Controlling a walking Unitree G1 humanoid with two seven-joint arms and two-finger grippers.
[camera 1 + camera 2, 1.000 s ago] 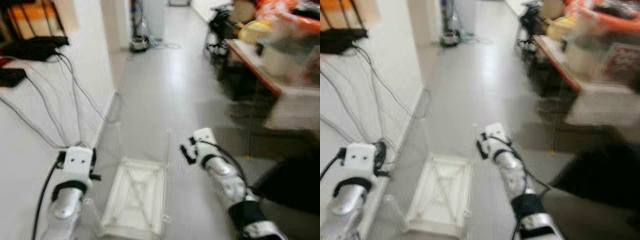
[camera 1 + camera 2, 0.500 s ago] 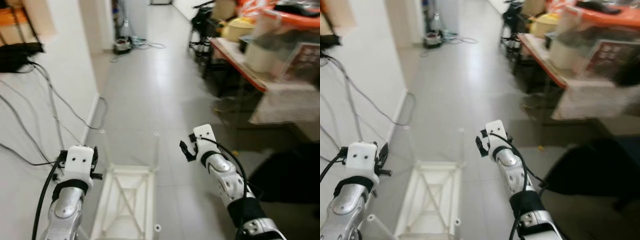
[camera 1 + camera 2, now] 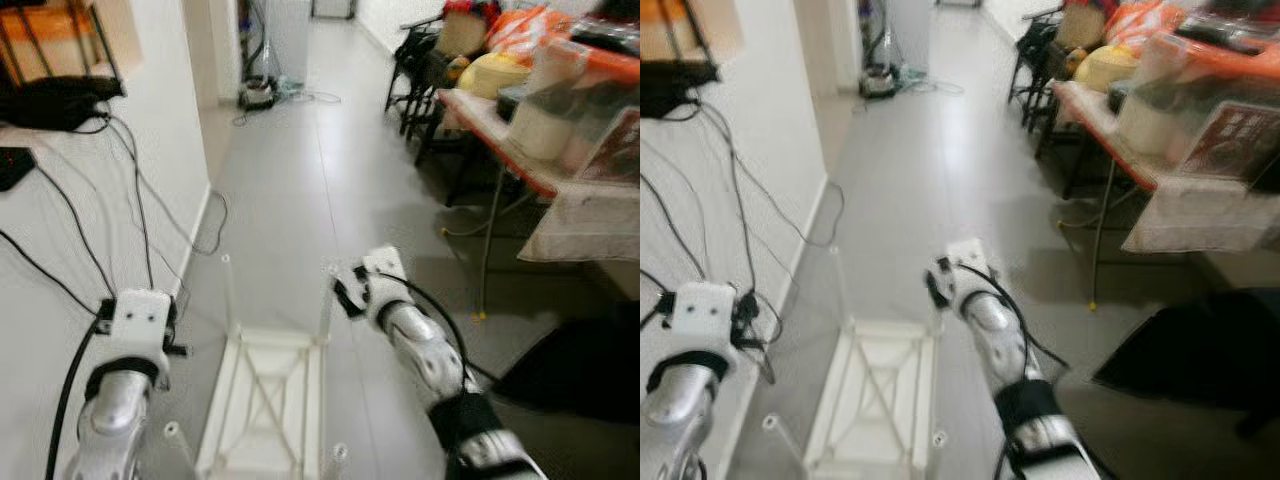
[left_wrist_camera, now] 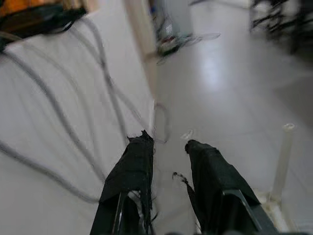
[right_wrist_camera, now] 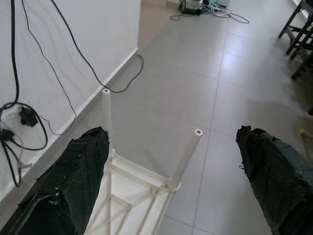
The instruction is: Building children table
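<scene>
Grey tiled corridor floor [image 3: 330, 190] runs ahead between a white wall [image 3: 60, 250] on the robot's left and a cluttered orange-edged table [image 3: 510, 140] on its right. Head views: a white children's table [image 3: 268, 400] lies upside down on the floor between the two arms, its thin white legs [image 3: 227, 290] pointing upward. Black cables [image 3: 130, 200] hang down the wall and trail onto the floor beside it. A black chair [image 3: 420, 70] stands past the table, and a dark shape [image 3: 580, 370] lies on the floor at lower right. The left gripper [image 3: 745, 310] hovers beside the wall; the right gripper [image 3: 345, 296] is raised just above the far right leg.

Left wrist view: the two black fingers [image 4: 132, 171] stand a narrow gap apart (holding nothing), pointed at the skirting, with one white leg [image 4: 282, 156] to the side.

Right wrist view: the fingers [image 5: 78, 171] are spread wide, and two upright legs [image 5: 188, 152] of the overturned table rise between them, untouched.
</scene>
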